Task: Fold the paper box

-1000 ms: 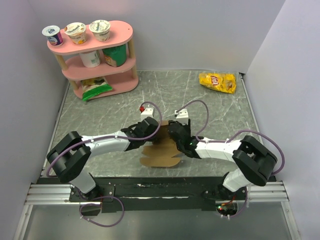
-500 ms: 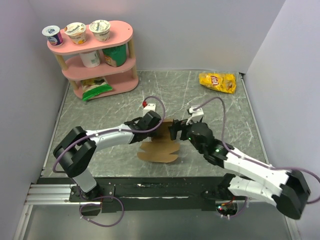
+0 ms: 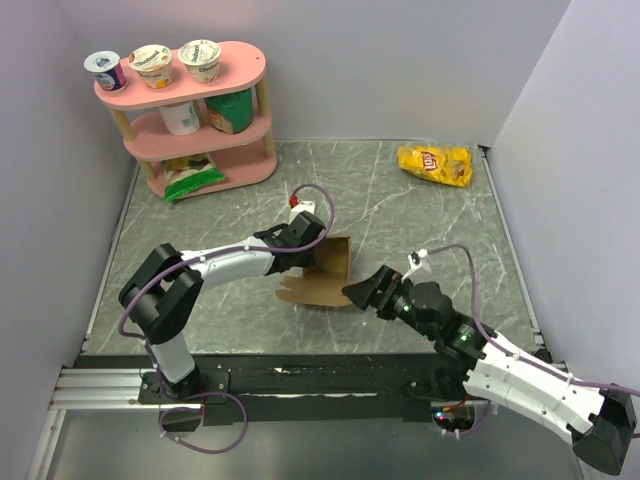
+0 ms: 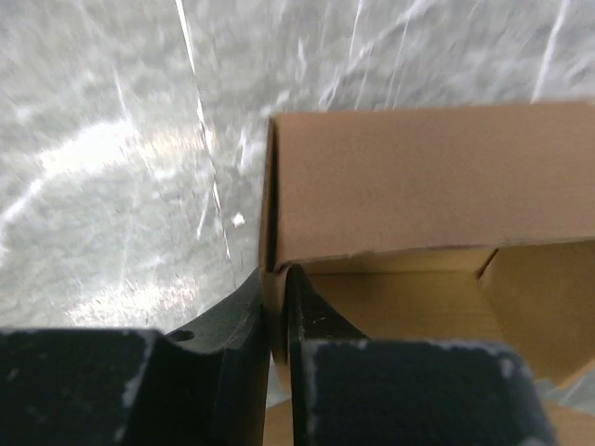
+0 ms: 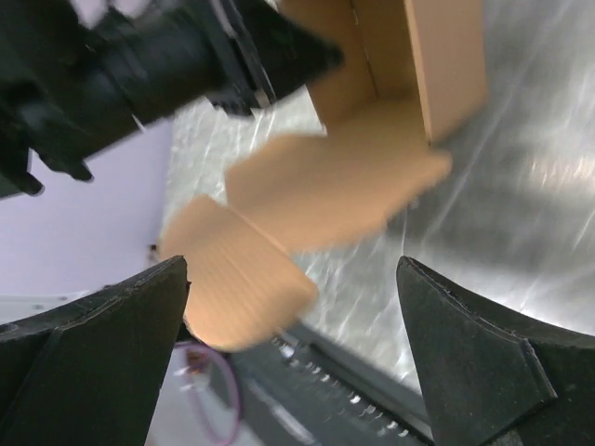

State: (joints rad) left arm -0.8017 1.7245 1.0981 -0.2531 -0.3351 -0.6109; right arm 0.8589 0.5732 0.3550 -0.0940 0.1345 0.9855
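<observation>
Half-raised plain brown cardboard box on the grey marbled bench, loose flaps lying flat toward the arms.
Left fingers pinch its upright wall; right fingers, spread wide and nearby, should lift a loose flap while that pinch holds firm.

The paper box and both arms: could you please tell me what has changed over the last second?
The right gripper came off the paper box, opened wide and drew back to the near right. The left gripper kept its pinch on one wall; the box now stands partly erected, flaps flat in front. The chip bag and pink shelf stayed put.
</observation>
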